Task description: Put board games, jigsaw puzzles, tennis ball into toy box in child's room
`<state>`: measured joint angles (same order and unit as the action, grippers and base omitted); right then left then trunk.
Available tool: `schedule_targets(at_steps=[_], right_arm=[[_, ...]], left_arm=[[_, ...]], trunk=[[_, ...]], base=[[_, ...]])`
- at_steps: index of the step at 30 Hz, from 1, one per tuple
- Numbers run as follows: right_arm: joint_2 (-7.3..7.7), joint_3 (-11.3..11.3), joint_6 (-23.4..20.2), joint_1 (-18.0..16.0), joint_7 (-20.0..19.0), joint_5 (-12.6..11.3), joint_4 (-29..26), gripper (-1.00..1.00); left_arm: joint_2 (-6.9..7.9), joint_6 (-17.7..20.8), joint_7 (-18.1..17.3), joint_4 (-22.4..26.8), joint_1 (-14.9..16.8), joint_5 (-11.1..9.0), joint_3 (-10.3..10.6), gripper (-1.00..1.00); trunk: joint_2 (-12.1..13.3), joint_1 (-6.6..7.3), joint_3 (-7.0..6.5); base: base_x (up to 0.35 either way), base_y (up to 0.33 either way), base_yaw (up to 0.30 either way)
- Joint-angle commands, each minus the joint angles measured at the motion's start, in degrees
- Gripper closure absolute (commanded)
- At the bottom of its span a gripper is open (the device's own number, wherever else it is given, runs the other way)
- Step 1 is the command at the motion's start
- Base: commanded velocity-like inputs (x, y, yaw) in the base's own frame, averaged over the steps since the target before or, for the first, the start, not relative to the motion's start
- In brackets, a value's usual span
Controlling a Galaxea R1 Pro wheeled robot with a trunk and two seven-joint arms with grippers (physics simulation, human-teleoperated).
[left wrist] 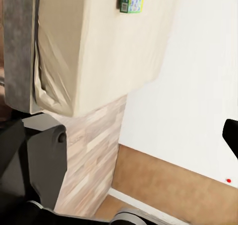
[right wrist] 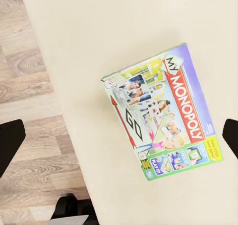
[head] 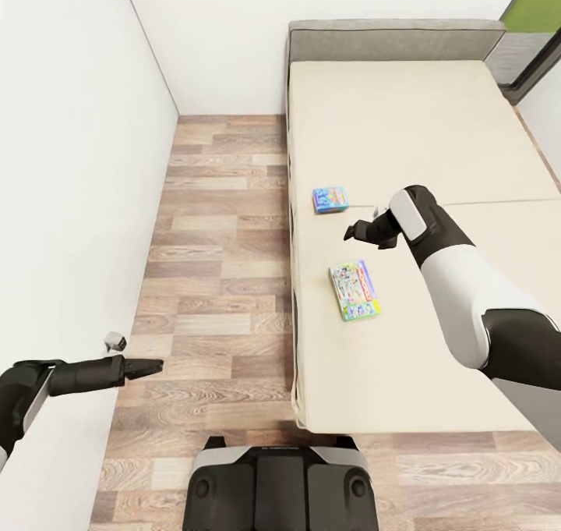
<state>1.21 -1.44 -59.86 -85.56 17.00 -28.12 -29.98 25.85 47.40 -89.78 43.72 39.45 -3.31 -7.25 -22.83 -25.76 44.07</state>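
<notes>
Lying flat on the beige bed [head: 405,125] — a Monopoly game box [right wrist: 163,113], purple, green and white; right fingers [right wrist: 10,138] spread above it; left fingers [head: 144,367] spread too.

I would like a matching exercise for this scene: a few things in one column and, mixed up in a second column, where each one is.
Things:
1. Monopoly box
2. blue box
3. right gripper
4. left gripper

Places:
A. over the wood floor, beside the wall
B. on the bed, nearer the headboard
C. on the bed, nearer the robot's base
D. above the bed, between the two boxes

Pairs: 1-C, 2-B, 3-D, 4-A
</notes>
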Motion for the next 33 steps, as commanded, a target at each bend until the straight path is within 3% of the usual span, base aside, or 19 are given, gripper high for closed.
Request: schedule_targets(at_steps=[1,5,11,33], right_arm=[[0.03,-0.2,-0.1,0.0,0.5,-0.6,0.0,-1.00],[-0.06,-0.3,-0.1,-0.1,0.5,-0.6,-0.2,-1.00],[-0.52,-0.4,-0.1,-0.2,0.5,-0.6,-0.4,-1.00],[-0.76,-0.5,-0.1,-3.8,0.5,-0.6,-0.4,-1.00]], left_arm=[[0.12,1.6,-0.2,0.8,0.5,0.0,0.0,-1.00],[0.32,5.6,-0.2,3.2,4.6,0.0,-0.1,-1.00],[0.13,7.3,-0.2,3.9,9.2,0.2,0.0,-1.00],[-0.10,7.6,-0.2,3.8,10.6,0.4,0.5,-1.00]], trunk=[[-0.1,-0.03,0.16],[-0.1,-0.03,0.54],[-0.1,-0.03,1.11],[-0.1,-0.03,3.19]], base=[[0.000,0.000,0.000],[0.000,0.000,0.000],[0.000,0.000,0.000],[0.000,0.000,0.000]])
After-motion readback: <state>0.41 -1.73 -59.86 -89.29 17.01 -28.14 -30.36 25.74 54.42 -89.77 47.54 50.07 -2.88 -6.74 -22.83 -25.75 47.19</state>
